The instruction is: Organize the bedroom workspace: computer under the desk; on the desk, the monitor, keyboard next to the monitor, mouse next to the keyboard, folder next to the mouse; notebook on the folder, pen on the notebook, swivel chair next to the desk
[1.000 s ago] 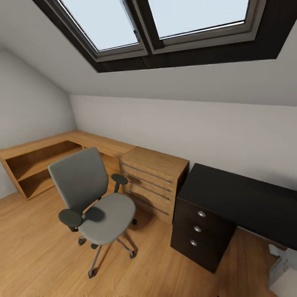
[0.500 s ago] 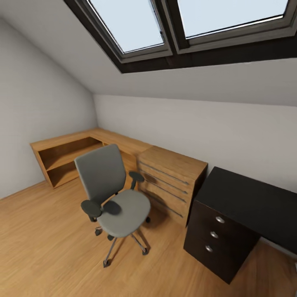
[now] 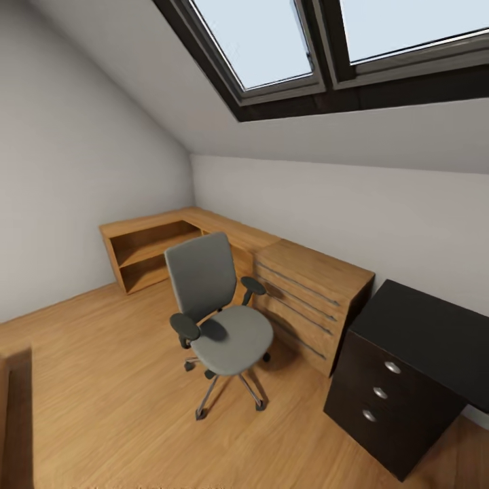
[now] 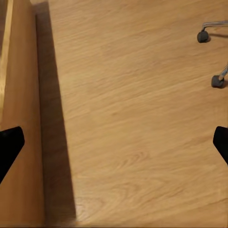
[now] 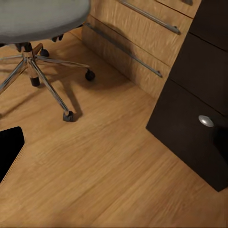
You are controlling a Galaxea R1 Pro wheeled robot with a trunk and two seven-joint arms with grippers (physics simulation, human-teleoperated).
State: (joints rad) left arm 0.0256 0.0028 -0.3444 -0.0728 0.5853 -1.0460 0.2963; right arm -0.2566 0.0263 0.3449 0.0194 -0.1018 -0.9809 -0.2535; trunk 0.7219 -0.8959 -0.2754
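Chair (image 3: 217,319) sits left of the table (image 3: 435,333), nearer your right pincer (image 5: 114,142); both pincers, left (image 4: 114,145) too, spread wide, empty.

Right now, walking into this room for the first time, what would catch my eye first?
Probably the grey swivel chair, standing alone in the middle of the wooden floor with nothing on its seat. Overhead, big dark-framed skylights are set in the sloping ceiling. Along the far wall runs a low wooden drawer cabinet, and to its right is the black desk with its three-knob drawer unit.
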